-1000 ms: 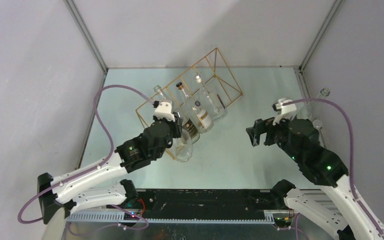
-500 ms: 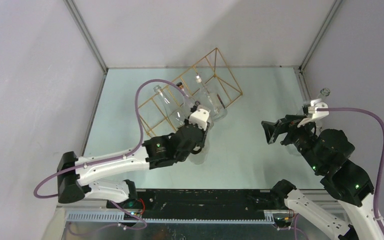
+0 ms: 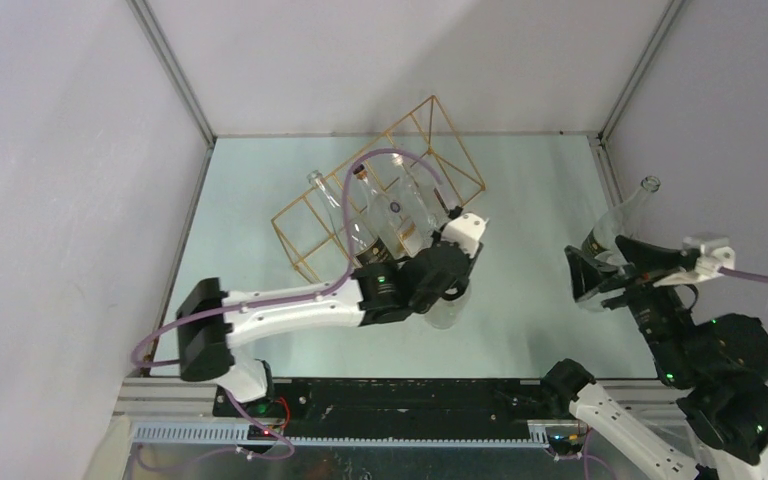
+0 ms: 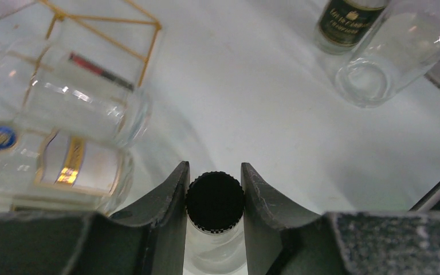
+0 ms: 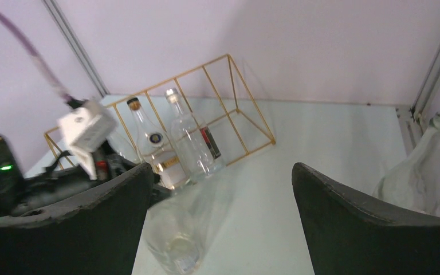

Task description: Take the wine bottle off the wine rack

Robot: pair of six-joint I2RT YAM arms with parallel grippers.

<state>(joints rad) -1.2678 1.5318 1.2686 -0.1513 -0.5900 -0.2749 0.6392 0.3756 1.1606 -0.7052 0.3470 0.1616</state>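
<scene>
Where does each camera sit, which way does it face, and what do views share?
Top external: fixed above and behind the bases, looking down on the table and wine rack; left arm and right arm show.
Left wrist: looks down along the left gripper, shut on a black-capped bottle.
Right wrist: looking across the table toward the rack; the open right gripper frames the view.
Shared: all three show the rack and racked bottles.
</scene>
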